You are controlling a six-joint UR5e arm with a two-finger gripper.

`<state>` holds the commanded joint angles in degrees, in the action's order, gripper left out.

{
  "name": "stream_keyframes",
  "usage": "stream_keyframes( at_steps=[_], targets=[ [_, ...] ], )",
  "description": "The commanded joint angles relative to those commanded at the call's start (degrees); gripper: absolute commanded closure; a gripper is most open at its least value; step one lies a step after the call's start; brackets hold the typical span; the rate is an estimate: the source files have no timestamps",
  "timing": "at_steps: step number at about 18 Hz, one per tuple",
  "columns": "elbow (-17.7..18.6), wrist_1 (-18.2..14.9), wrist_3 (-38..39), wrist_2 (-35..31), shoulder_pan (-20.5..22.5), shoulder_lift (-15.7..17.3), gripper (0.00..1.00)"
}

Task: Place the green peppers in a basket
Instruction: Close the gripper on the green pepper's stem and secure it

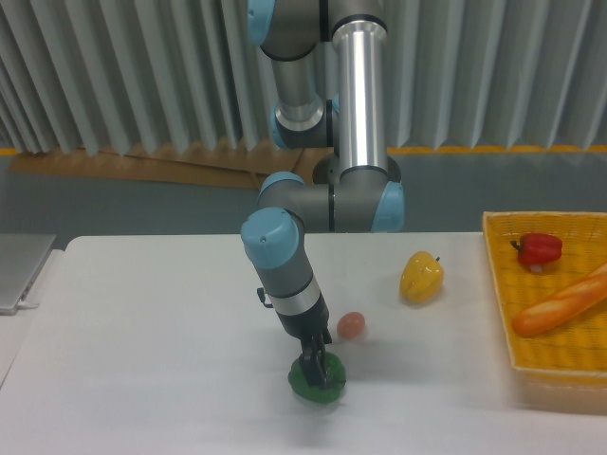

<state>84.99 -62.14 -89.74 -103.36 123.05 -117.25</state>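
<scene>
Presently the gripper (316, 372) points down onto the green pepper (318, 382), which rests on the white counter (142, 360) near the front edge. Its fingers (311, 368) sit against the top of the pepper; whether they are clamped on it or parted cannot be told from this view. A small pinkish round item (351, 325) lies just behind and to the right of the pepper. A yellow pepper (421, 277) stands farther right. The yellow basket (500, 313) occupies the far right of the counter, well apart from the green pepper, and holds a red pepper (539, 250) and a bread loaf (561, 301).
</scene>
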Motion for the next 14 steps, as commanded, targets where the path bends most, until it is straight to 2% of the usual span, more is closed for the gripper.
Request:
stream_keyframes(
  at_steps=[14],
  targets=[
    [-0.4,0.0,2.2,-0.2,-0.1,-1.4,0.00]
  ],
)
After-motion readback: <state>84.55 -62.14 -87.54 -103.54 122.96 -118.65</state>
